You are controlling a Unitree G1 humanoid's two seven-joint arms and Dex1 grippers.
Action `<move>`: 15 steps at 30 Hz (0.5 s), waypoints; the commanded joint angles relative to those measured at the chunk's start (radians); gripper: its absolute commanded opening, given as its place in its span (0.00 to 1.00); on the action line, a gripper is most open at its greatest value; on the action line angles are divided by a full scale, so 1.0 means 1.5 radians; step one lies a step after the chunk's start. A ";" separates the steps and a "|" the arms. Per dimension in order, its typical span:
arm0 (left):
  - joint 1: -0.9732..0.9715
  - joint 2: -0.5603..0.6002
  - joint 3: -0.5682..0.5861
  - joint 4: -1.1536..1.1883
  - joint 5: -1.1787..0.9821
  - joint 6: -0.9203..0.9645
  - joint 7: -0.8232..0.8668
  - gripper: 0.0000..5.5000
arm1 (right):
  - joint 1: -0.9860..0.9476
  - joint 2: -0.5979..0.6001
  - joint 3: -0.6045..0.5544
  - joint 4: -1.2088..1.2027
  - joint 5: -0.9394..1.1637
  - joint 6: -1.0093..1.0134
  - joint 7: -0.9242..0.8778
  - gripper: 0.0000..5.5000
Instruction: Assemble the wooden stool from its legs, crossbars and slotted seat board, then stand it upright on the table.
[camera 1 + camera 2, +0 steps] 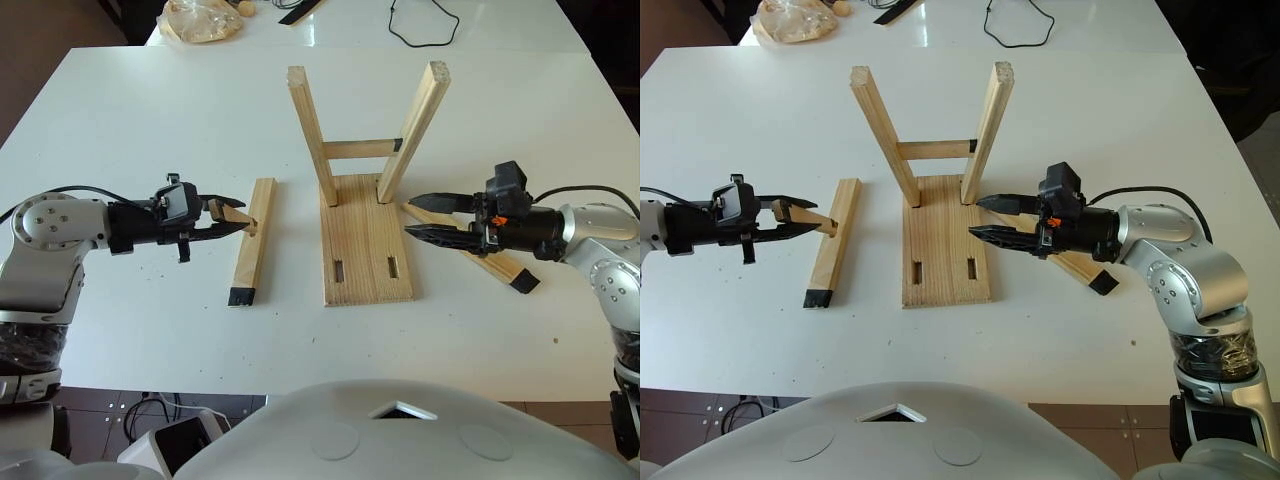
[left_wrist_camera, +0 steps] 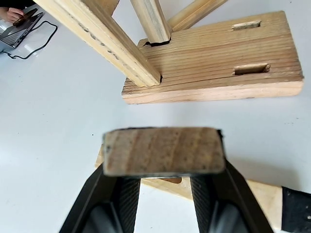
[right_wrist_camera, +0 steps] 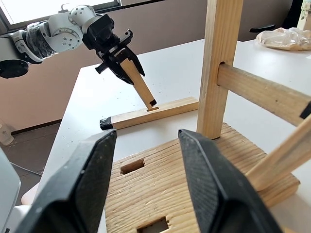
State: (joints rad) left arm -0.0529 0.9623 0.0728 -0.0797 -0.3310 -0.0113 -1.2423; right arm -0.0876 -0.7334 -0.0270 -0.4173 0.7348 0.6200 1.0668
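Observation:
The slotted seat board (image 1: 365,240) lies flat mid-table. Two legs (image 1: 312,135) (image 1: 412,130) stand in its far slots, joined by a crossbar (image 1: 358,149). The two near slots (image 1: 339,271) are empty. A loose leg (image 1: 253,240) with a black tip lies to the board's left. My left gripper (image 1: 228,218) is shut on a short crossbar (image 2: 163,151), which tilts down so its far end touches that leg's slot (image 3: 151,104). Open and holding nothing, my right gripper (image 1: 412,216) hovers at the board's right edge. Under it another leg (image 1: 490,262) lies on the table.
The white table (image 1: 130,120) has free room to the left, right and front. On a second table behind it are a plastic bag (image 1: 200,18) and a black cable (image 1: 420,30).

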 commanded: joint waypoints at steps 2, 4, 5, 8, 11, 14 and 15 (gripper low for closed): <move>-0.033 -0.008 -0.035 0.045 0.046 -0.051 -0.014 0.24 | 0.010 -0.005 0.007 -0.002 -0.016 -0.014 0.005 0.43; -0.047 -0.014 -0.047 0.050 0.045 -0.052 -0.017 0.24 | 0.011 -0.003 0.010 -0.001 -0.019 -0.017 0.005 0.43; -0.051 -0.015 -0.052 0.053 0.047 -0.054 -0.020 0.24 | 0.010 -0.003 0.011 0.000 -0.021 -0.018 0.005 0.43; -0.052 -0.012 -0.067 0.061 0.055 -0.061 -0.035 0.24 | 0.009 -0.003 0.015 0.002 -0.023 -0.020 0.004 0.43; -0.026 0.012 -0.067 0.029 0.010 0.005 -0.072 0.24 | 0.012 -0.002 0.015 0.002 -0.026 -0.023 0.004 0.43; -0.014 0.041 -0.058 -0.005 -0.047 0.105 -0.109 0.24 | 0.016 -0.002 0.016 0.003 -0.031 -0.028 0.003 0.43; -0.016 0.047 -0.059 -0.011 -0.058 0.132 -0.115 0.24 | 0.017 -0.001 0.017 0.005 -0.033 -0.030 0.003 0.43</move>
State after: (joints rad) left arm -0.0874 1.0008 -0.0123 -0.0774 -0.3965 0.1134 -1.3869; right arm -0.0640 -0.7329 -0.0045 -0.4147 0.7015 0.5865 1.0701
